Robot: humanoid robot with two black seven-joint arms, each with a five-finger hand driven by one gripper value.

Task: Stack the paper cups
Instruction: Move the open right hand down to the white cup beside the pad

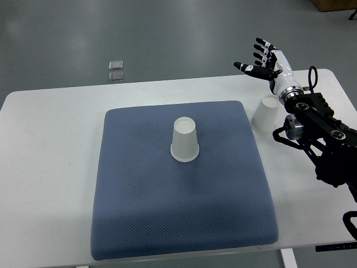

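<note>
We have 2 paper cups in play. The first white cup stands upside down on the blue mat, a little beyond the mat's middle and slightly toward its right half. The second white cup is also inverted, off the mat altogether, sitting on the white table just beside the mat's far right corner. And there's the right hand, reaching in from the right side, hanging beyond that same corner, past the second cup and clear of it, fingers spread wide and holding nothing. Its black arm runs back along the mat's right side, well off the fabric. Beyond the mat's far edge, off the table, 2 small square plates lie on the grey floor.
</note>
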